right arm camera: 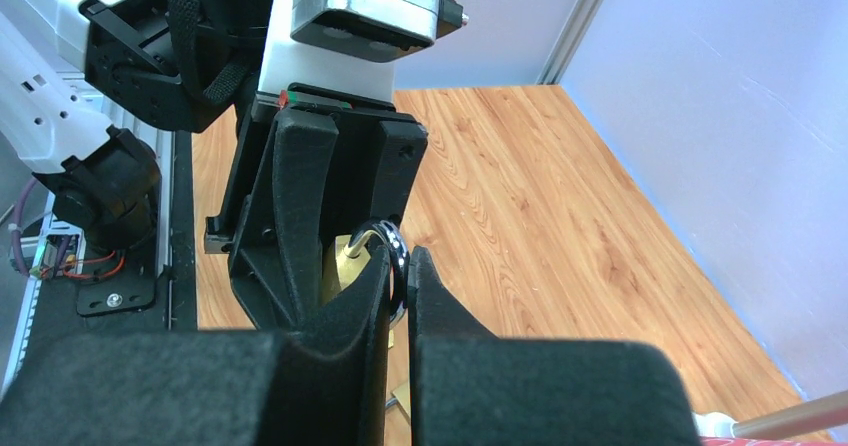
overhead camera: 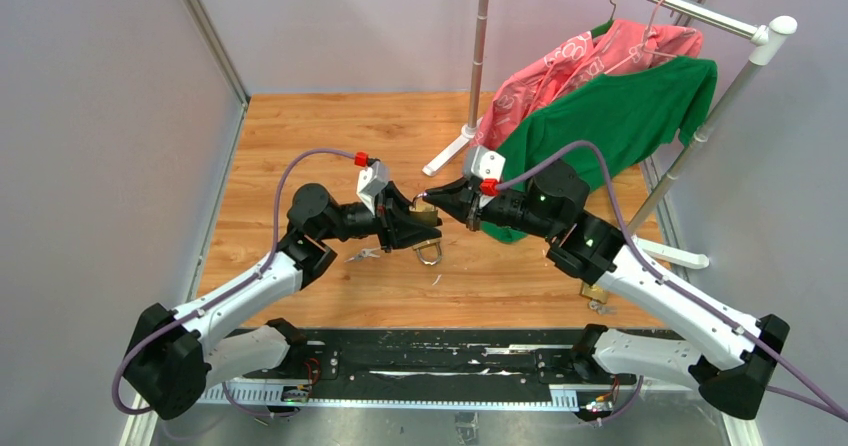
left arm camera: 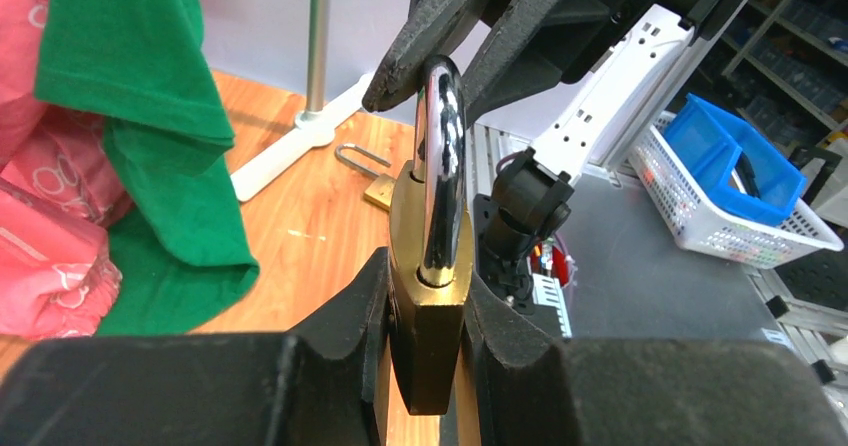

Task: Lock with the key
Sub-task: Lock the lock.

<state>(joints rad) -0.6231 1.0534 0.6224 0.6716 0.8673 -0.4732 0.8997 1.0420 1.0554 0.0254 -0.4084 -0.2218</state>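
Two pincers share the padlock (left arm camera: pixel 428 316), lifted above the bench (overhead camera: pixel 330 146): my left pincer (overhead camera: pixel 415 228) clamps its brass body, my right pincer (overhead camera: pixel 447 198) pinches its shackle (left arm camera: pixel 441 166), so I'd push straight toward the body without twisting.

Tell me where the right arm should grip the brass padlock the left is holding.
The shackle crown, coming from the end opposite the left gripper. That gripper clamps the flat faces of the padlock body, so only the steel loop sticks out free, and its thin bar suits a narrow pinch. The right gripper is shut there now.
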